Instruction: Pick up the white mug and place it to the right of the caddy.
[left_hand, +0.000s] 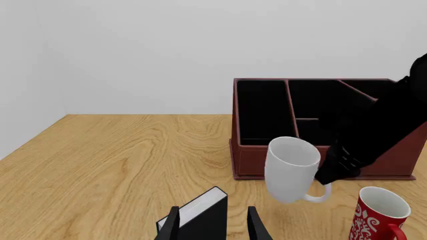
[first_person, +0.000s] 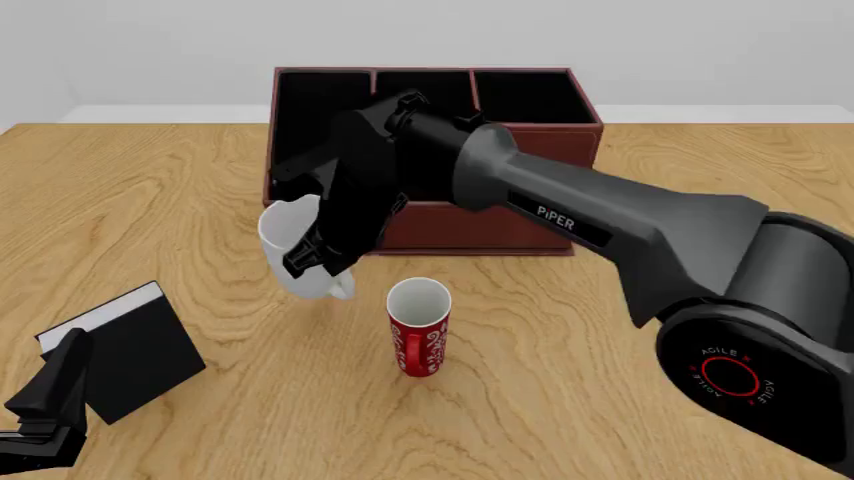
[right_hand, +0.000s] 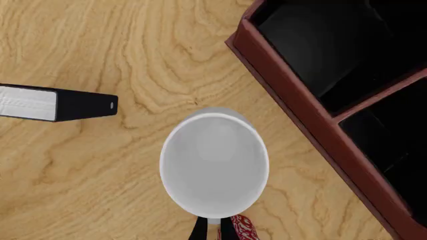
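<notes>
My right gripper (first_person: 318, 255) is shut on the handle of the white mug (first_person: 291, 240). It holds the mug tilted and a little above the table, in front of the left end of the caddy (first_person: 447, 232). The mug also shows in the left wrist view (left_hand: 291, 167) and from above in the right wrist view (right_hand: 213, 165), where my right gripper (right_hand: 212, 231) pinches its handle. The dark reddish-brown caddy (left_hand: 248, 159) stands at the back middle. My left gripper (left_hand: 215, 227) is open and empty near the front left (first_person: 47, 395).
A red mug with white lettering (first_person: 419, 330) stands upright just right of and nearer than the white mug. A black book with white page edges (first_person: 127, 345) lies at the front left, just ahead of my left fingers (left_hand: 175, 225). Bare wood lies right of the caddy.
</notes>
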